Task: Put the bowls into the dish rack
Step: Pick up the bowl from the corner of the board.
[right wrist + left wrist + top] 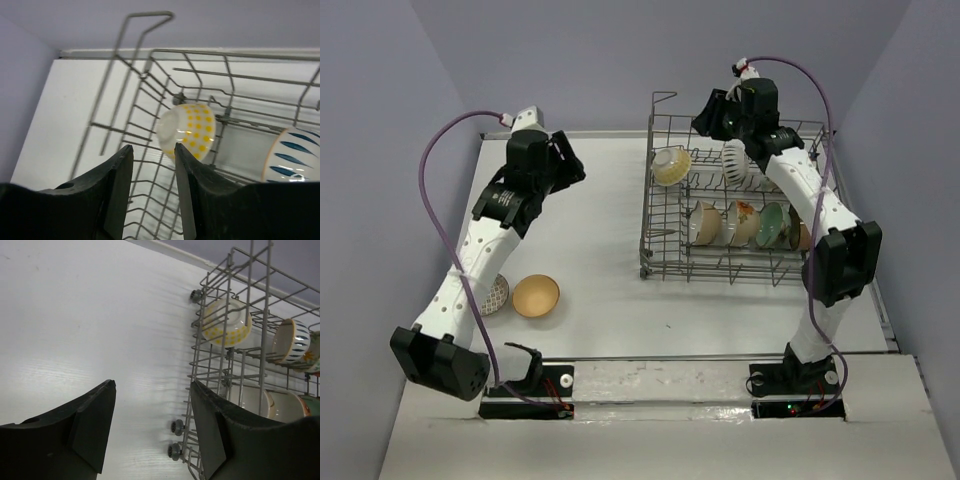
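**Eight bowls in the rack, two on the worktop, both tools empty**

Bowls, ten across your cameras.
- Dish rack [720, 272], back row: four, two of them hidden from above by your right arm. A yellow-dotted bowl [671, 165] is tipped on its side at the left end, and a blue-striped bowl [735, 160] is just right of it.
- Front row: four side by side. These are a cream bowl [704, 222], a floral bowl [741, 222], a teal bowl [775, 225] and a fourth bowl [804, 237], half hidden by your right arm, colour unclear.
- Worktop [600, 230], near left: two. A tan bowl [535, 296] sits upright, and a patterned bowl [497, 296] just left of it is partly under your left arm.

Tools, two.
- Left tool [152, 385]: its jaws are wide apart with nothing between them. It is over bare worktop, and the rack's left wall is just past its right-hand finger in the wrist view.
- Right tool [153, 147]: its jaws are narrowly apart and grip nothing. It is above the rack's far left corner, with the yellow-dotted bowl below and beyond the fingertips, untouched.
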You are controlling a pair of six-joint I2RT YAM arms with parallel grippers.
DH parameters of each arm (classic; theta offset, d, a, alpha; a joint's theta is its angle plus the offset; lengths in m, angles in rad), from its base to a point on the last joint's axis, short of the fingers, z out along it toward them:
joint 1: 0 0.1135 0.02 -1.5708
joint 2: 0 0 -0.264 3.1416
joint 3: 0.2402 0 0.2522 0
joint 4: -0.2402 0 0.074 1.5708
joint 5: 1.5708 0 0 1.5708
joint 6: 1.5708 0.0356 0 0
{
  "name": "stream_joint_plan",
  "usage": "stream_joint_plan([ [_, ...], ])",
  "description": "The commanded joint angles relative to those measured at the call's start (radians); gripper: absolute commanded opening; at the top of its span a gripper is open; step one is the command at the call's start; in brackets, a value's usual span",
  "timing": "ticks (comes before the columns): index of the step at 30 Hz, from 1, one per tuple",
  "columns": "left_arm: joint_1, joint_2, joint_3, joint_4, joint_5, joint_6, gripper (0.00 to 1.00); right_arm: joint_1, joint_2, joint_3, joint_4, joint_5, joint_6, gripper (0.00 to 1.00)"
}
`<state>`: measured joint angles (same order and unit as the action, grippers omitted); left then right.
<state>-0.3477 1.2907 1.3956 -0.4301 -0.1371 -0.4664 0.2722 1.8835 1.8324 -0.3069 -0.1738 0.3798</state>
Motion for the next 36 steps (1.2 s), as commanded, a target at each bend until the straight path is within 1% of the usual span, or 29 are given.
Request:
stream_joint_plan([
  [1, 0.088, -0.131, -0.074, 0.093, -0.036, -0.051, 0.7, 0.158, -0.084, 0.061, -0.072, -0.021, -0.096, 0.46],
  [3, 0.121, -0.172, -0.108, 0.111, -0.048, -0.067, 0.71, 0.223, -0.093, 0.048, -0.077, 0.016, -0.127, 0.46],
  [4, 0.153, -0.212, -0.133, 0.113, -0.056, -0.074, 0.71, 0.276, -0.09, 0.045, -0.077, 0.019, -0.131, 0.46],
  [7, 0.191, -0.261, -0.156, 0.117, -0.068, -0.08, 0.72, 0.352, -0.055, 0.05, -0.081, 0.017, -0.143, 0.47],
  [8, 0.209, -0.286, -0.161, 0.117, -0.076, -0.08, 0.72, 0.399, -0.032, 0.056, -0.09, 0.029, -0.154, 0.46],
  [10, 0.22, -0.321, -0.173, 0.119, -0.09, -0.081, 0.73, 0.447, -0.008, 0.064, -0.097, 0.036, -0.159, 0.47],
  [11, 0.228, -0.33, -0.178, 0.12, -0.097, -0.083, 0.73, 0.499, 0.008, 0.07, -0.098, 0.042, -0.168, 0.47],
  [16, 0.245, -0.353, -0.181, 0.123, -0.098, -0.08, 0.74, 0.636, 0.15, 0.158, -0.146, 0.097, -0.194, 0.47],
  [19, 0.253, -0.352, -0.175, 0.123, -0.085, -0.077, 0.74, 0.691, 0.227, 0.209, -0.175, 0.1, -0.199, 0.47],
  [26, 0.266, -0.337, -0.155, 0.126, -0.062, -0.06, 0.75, 0.791, 0.312, 0.246, -0.182, 0.077, -0.194, 0.52],
  [27, 0.268, -0.335, -0.152, 0.128, -0.059, -0.055, 0.75, 0.791, 0.325, 0.246, -0.182, 0.079, -0.196, 0.54],
  [29, 0.274, -0.329, -0.145, 0.128, -0.058, -0.052, 0.75, 0.814, 0.335, 0.243, -0.182, 0.079, -0.19, 0.54],
  [36, 0.283, -0.318, -0.144, 0.137, -0.033, -0.049, 0.75, 0.834, 0.374, 0.243, -0.187, 0.051, -0.179, 0.55],
])
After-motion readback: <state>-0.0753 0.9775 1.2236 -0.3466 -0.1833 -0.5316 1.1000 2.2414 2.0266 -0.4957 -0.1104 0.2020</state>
